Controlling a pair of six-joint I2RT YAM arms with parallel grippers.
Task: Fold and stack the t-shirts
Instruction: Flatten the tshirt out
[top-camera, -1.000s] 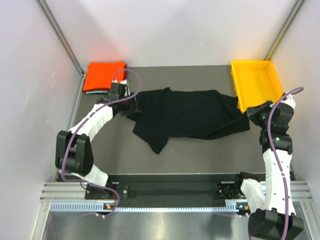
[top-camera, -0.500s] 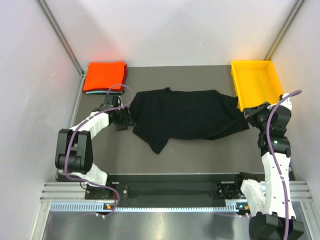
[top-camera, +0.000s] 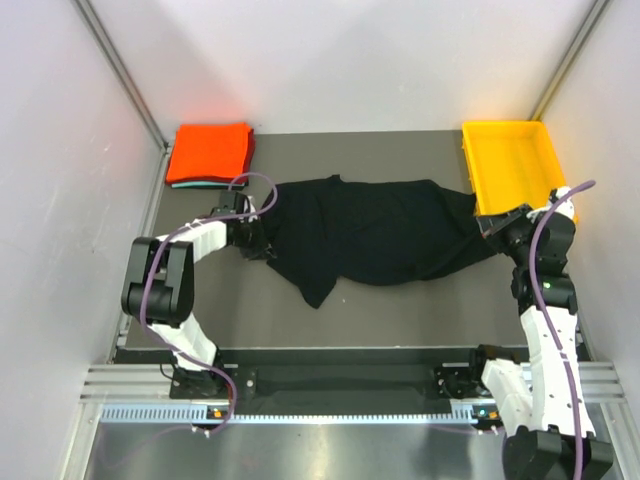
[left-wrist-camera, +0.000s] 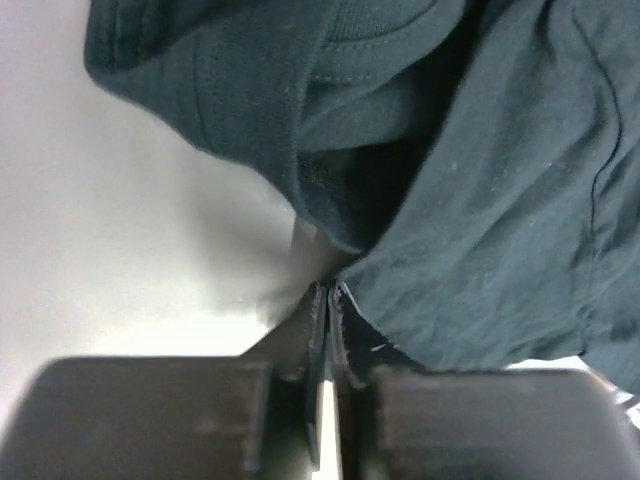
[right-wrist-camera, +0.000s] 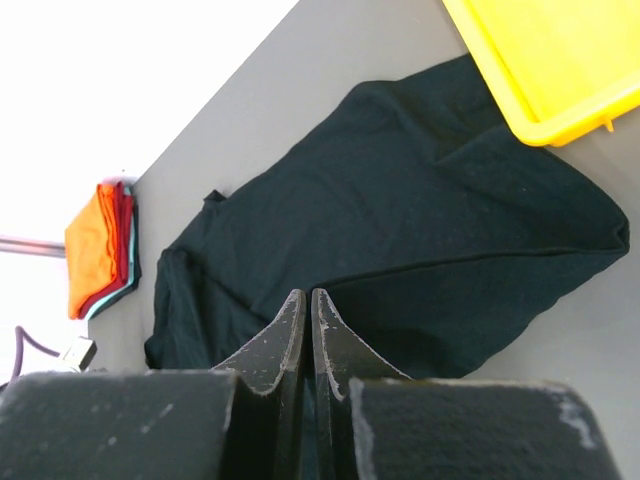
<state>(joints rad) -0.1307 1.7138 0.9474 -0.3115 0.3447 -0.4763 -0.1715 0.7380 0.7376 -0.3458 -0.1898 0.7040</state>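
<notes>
Left wrist: left pincer (left-wrist-camera: 328, 292), earlier wide, now tight on black t-shirt (left-wrist-camera: 480, 200)

room: we've got plain white walls (top-camera: 350, 60) boxing us in on three sides | corners: slim metal posts (top-camera: 120, 72) running up at the back | desk (top-camera: 400, 310): flat, matte dark grey | front: silver rail (top-camera: 330, 412) along our near edge | light: bright and even, walls nearly washed out
</notes>
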